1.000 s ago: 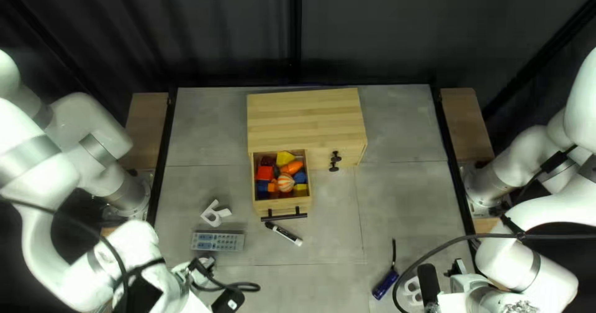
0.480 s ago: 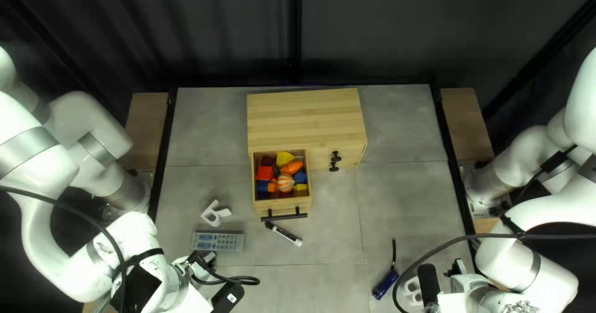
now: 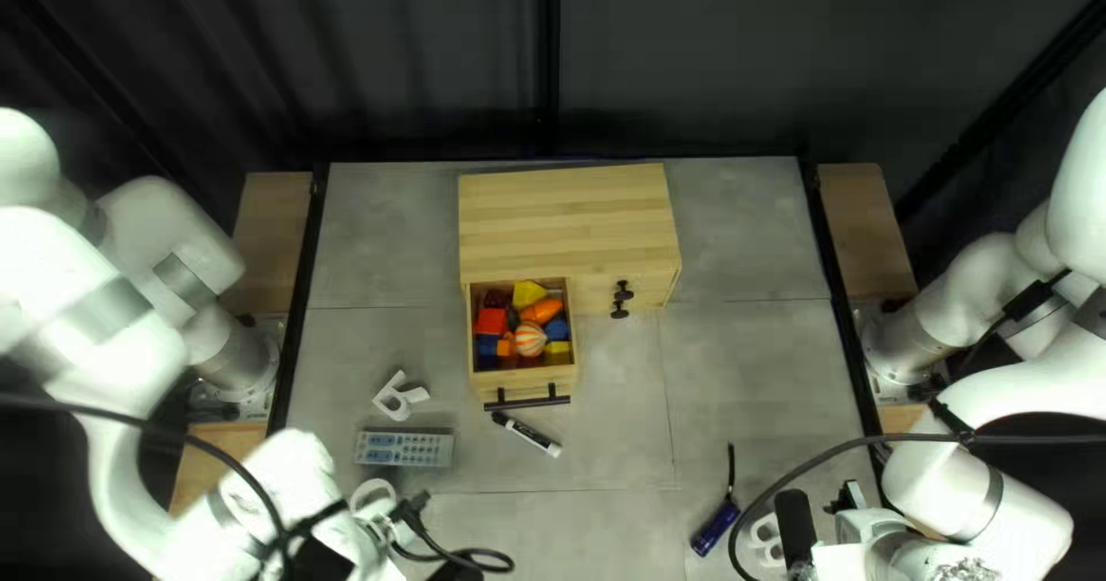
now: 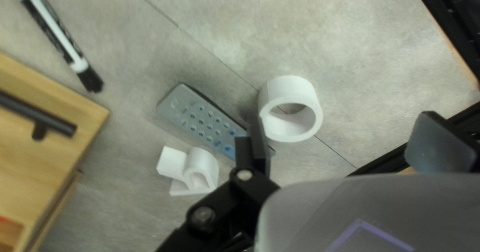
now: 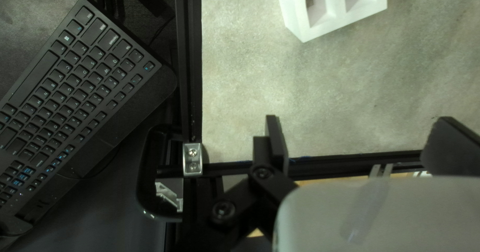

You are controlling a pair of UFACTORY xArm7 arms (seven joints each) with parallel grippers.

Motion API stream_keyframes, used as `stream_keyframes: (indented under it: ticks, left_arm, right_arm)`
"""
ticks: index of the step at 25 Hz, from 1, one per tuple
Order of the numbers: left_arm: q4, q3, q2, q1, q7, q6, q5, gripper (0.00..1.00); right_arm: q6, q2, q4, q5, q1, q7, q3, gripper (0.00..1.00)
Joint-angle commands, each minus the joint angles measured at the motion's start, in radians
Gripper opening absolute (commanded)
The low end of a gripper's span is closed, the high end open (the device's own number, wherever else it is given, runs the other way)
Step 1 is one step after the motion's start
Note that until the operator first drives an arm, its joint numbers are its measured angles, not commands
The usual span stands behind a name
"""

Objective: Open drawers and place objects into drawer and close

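Top left view, and from the left side comes my left arm [image 3: 81, 305], bent low over the desk [image 3: 328, 345]. Its left hand [image 3: 398, 510] is down near the close edge, fingers spread wide and nothing gripped. The left wrist view puts the white ring [image 4: 300, 86] right there, just ahead of the hand and close by one finger; whether they touch, I can't tell. Next to it lies the grey remote [image 3: 403, 449], partly behind that same finger in the wrist view, and above it in the top left view the white letter-shaped piece [image 3: 392, 403].

On to the middle, and the drawer [image 3: 524, 384] is pulled out, loaded with red, blue, yellow and orange toys, a striped orange ball [image 3: 530, 339] among them! The black-capped marker [image 3: 528, 434] rests on the desk just in front of its black handle. Behind sits the wooden cabinet [image 3: 565, 207], its right front shut, two dark knobs [image 3: 623, 295] showing.

Over to the right: a blue flashlight [image 3: 716, 529] with a strap, then a white piece with openings [image 5: 298, 17]. Beside that, low at the right, is my right hand [image 3: 858, 512], jaws wide apart, holding nothing. A black keyboard [image 5: 75, 82] shows past the desk's edge in the right wrist view.
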Motion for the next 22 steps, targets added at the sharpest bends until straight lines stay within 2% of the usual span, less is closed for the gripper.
stream_keyframes:
  ticks: [1, 7, 11, 18, 22]
  left_arm:
    - [-0.009, -0.005, -0.020, -0.005, 0.013, 0.023, 0.021, 1.00]
    - [0.031, -0.010, -0.058, -0.009, 0.091, 0.126, 0.084, 1.00]
    - [0.084, 0.000, -0.036, -0.001, 0.229, 0.176, 0.145, 1.00]
    - [-0.038, 0.047, -0.093, 0.042, 0.371, 0.070, 0.240, 1.00]
    - [-0.050, 0.074, -0.090, 0.066, 0.452, 0.038, 0.284, 1.00]
  right_arm:
    - [0.000, 0.000, 0.000, 0.000, 0.000, 0.000, 0.000, 1.00]
    - [0.000, 0.000, 0.000, 0.000, 0.000, 0.000, 0.000, 1.00]
    - [0.000, 0.000, 0.000, 0.000, 0.000, 0.000, 0.000, 1.00]
    - [0.000, 0.000, 0.000, 0.000, 0.000, 0.000, 0.000, 1.00]
    - [0.000, 0.000, 0.000, 0.000, 0.000, 0.000, 0.000, 1.00]
